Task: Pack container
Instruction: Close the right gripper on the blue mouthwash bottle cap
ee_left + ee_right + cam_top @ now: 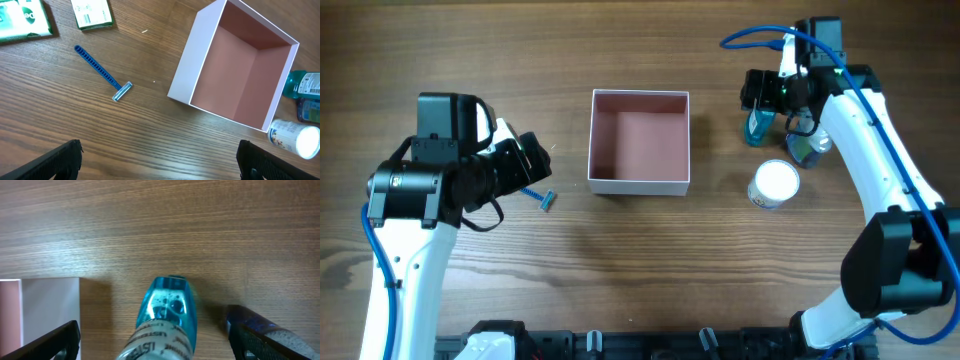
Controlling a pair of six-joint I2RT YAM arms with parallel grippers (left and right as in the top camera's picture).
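In the middle of the bench (650, 270) sits the container (640, 140), its dusty-pink floor bare: nothing is packed yet, so the task looks to be at its very start.

To the left, a blue razor (102, 74) lies flat on the wood, just beside the container's left wall but apart from it. The left fingers (57, 162) hang spread wide above this area, holding nothing. Further left, two white-and-green packets (91, 12) lie on the bench.

At the far right, the right fingers (50, 342) stand released on either side of a clear blue mouthwash bottle (167, 315), with a gap showing on both sides; they grasp nothing. Just right of that bottle is a dark blue bottle (265, 330), and nearer stands a white-lidded tub (776, 184).

Judging by the layout, the mouthwash bottle is the first item about to be taken. What is left is nearly everything: closing on it, carrying it left into the container, then doing the same for the razor, the tub and the other toiletries.
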